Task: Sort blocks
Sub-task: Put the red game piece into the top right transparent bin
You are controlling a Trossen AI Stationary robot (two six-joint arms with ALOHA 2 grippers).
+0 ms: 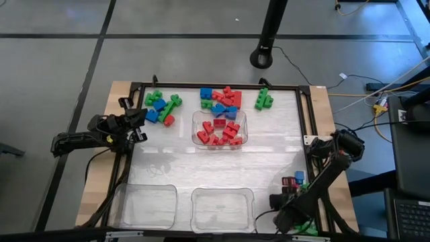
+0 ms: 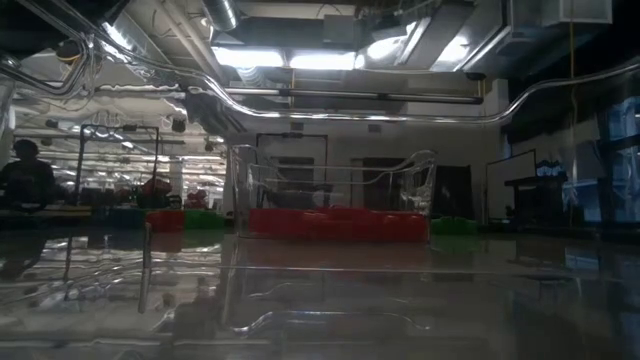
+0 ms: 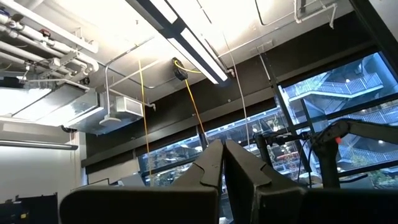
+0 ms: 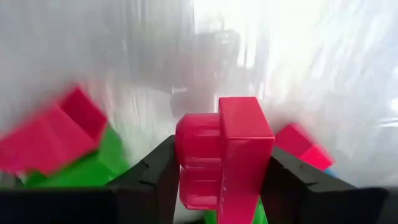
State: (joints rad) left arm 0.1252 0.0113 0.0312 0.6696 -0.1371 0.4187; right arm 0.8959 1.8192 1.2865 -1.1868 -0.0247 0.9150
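- Right gripper (image 4: 217,180): at the near right corner of the table, low over a small cluster of blocks. In the right wrist view its two dark fingers (image 4: 155,180) are clenched on the sides of a red block (image 4: 227,149).
- Near right cluster (image 1: 293,180): red, blue and green blocks lie beside and beneath the right gripper; more red and green pieces show just behind the gripped block in the wrist view.
- Two clear trays, near left tray (image 1: 144,204) and near centre tray (image 1: 223,208), sit along the near edge of the table (image 1: 269,141).
- Left gripper (image 1: 139,123): at the left side of the table, mid-depth, fingers pressed together on nothing; its wrist camera points up at the ceiling.
- Centre tray (image 1: 195,128): a clear tray past mid-table holding only red blocks (image 1: 222,131).
- Far row, unsorted blocks: a green, blue and red group (image 1: 161,109) at far left, just beside the left gripper; a mixed red and blue pile (image 1: 220,99) touching the centre tray's far rim; a green group (image 1: 263,99) at far right.
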